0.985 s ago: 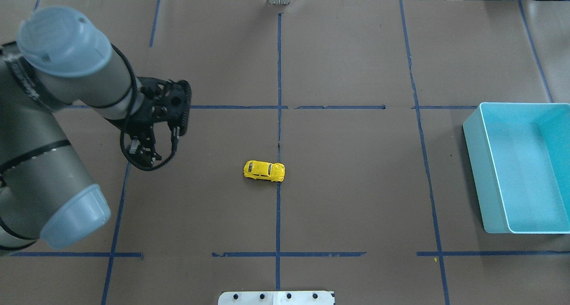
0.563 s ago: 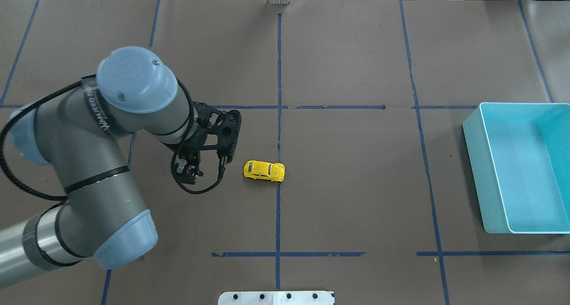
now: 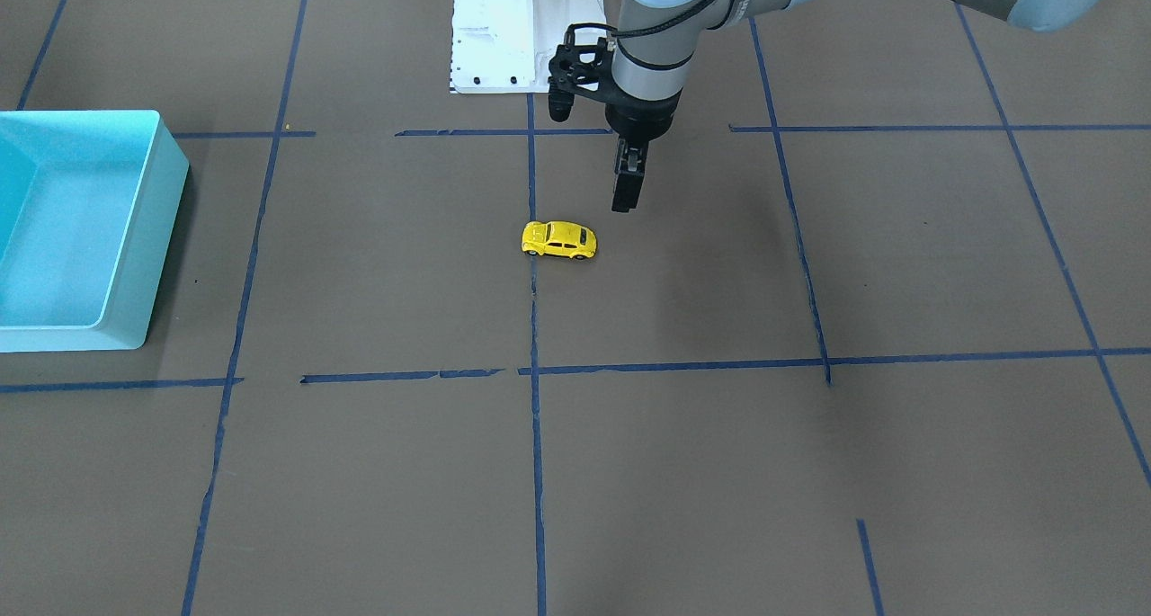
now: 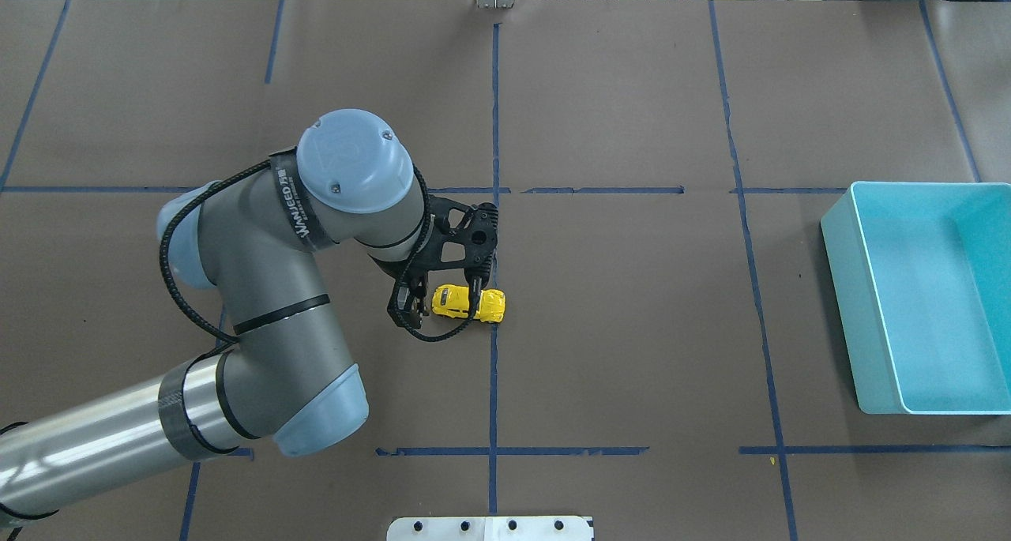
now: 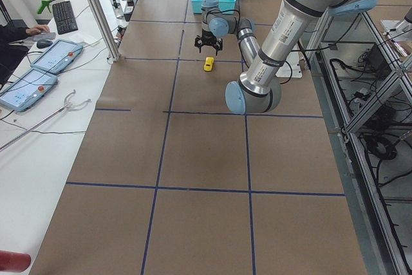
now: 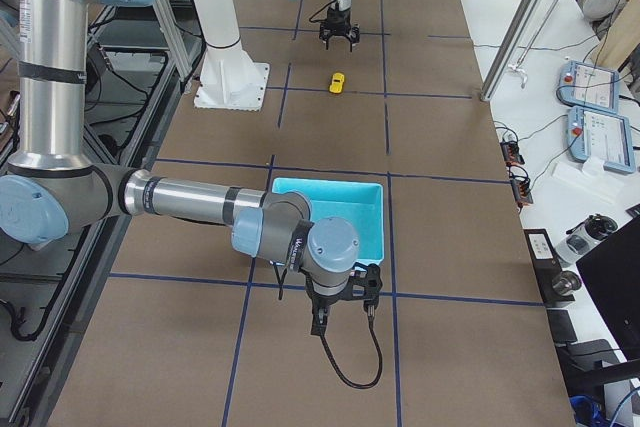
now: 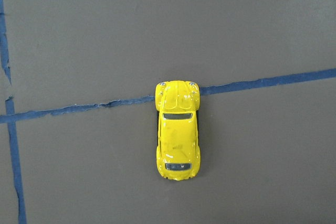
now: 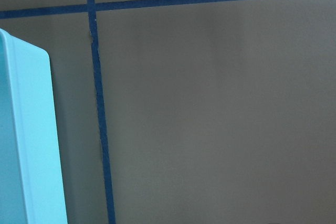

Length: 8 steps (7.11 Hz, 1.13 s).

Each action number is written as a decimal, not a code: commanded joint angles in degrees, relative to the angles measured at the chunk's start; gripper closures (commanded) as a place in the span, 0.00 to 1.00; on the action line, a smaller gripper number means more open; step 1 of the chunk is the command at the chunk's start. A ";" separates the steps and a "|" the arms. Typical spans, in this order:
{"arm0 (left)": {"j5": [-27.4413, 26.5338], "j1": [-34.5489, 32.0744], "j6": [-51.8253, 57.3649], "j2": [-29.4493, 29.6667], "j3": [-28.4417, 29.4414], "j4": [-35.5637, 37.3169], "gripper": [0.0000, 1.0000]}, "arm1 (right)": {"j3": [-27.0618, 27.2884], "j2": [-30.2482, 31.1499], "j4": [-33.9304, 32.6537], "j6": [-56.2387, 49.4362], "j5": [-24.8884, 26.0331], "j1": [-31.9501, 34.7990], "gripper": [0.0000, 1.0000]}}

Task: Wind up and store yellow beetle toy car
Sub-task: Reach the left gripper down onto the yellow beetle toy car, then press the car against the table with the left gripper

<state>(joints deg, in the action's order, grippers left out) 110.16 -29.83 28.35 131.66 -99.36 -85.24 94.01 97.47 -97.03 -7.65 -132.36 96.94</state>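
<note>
Left fingers [image 4: 404, 308] moved over the yellow beetle toy car [image 4: 450, 302], partly covering it.

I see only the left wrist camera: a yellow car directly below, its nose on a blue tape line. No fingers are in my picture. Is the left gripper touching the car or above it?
Observer: Above it. In the front-facing view the left gripper hangs over the table, with a clear gap to the yellow beetle toy car.
Operator: Are its jaws open?
Observer: Yes, the overhead view shows the two fingers spread apart, holding nothing.
Operator: Where is the bin?
Observer: The turquoise bin stands on the table on the robot's right, far from the car.
</note>
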 commanded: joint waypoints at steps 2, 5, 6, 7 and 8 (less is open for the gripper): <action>-0.12 3.11 -2.49 1.31 6.00 -7.56 0.01 | -0.15 0.00 0.00 0.00 0.00 0.00 0.00; -0.21 3.20 -2.07 4.12 11.01 -7.92 0.01 | -0.15 0.00 0.00 0.00 0.00 0.00 0.00; -1.60 3.20 -1.98 4.39 12.77 -10.28 0.01 | -0.23 0.09 0.00 0.00 0.09 0.00 0.00; -1.79 3.20 -1.98 4.39 13.22 -10.73 0.01 | -0.50 0.09 0.00 0.00 0.09 0.00 0.00; -1.88 3.29 -2.07 4.39 13.83 -10.83 0.01 | -0.41 0.00 0.00 0.00 0.09 0.00 0.00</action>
<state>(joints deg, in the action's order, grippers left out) 108.57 -26.60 26.33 135.98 -86.40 -95.57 93.63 97.53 -97.03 -7.65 -132.29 96.94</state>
